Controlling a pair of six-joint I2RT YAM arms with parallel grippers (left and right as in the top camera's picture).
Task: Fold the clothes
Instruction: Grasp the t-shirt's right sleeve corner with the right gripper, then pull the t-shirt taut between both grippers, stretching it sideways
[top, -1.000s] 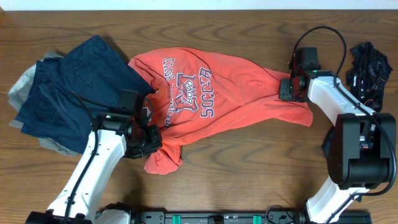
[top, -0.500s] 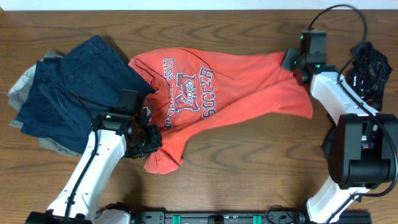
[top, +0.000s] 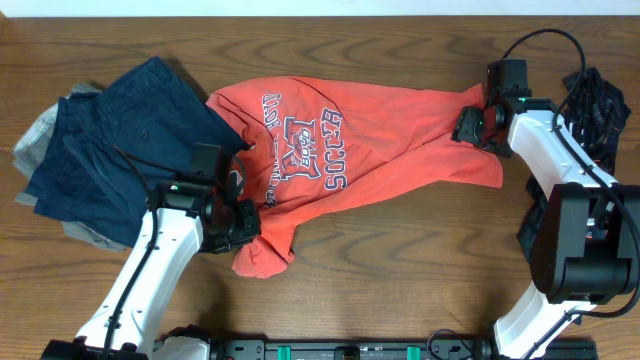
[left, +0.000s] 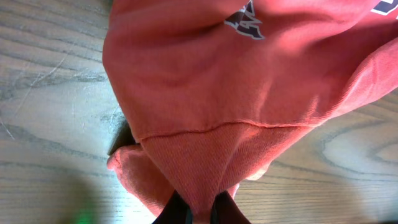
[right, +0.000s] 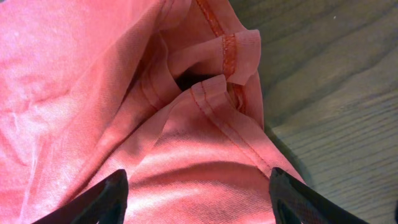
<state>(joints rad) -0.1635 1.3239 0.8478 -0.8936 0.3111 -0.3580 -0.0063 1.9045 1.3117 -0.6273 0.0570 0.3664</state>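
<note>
The clothes: a coral-red T-shirt (top: 380, 140) with navy-and-white lettering lies spread across the table's middle. A navy garment (top: 120, 150) lies on a grey one (top: 35, 130) at the left, and a black printed one (top: 595, 105) is at the far right. My left gripper (top: 243, 228) is shut on the shirt's sleeve at its lower left corner, the fabric pinched between the fingertips (left: 177, 211). My right gripper (top: 470, 128) stands open over the shirt's right end, fingers (right: 106, 199) wide apart above the seamed edge (right: 211, 93), holding nothing.
Bare wooden table (top: 420, 270) lies in front of the shirt and between the two arms. The right arm's cable (top: 545, 25) loops over the back right, close to the black garment.
My right gripper has let go of the shirt's right end and opened wide; that end dropped flat near the back right. The left gripper has stayed shut on the sleeve.
</note>
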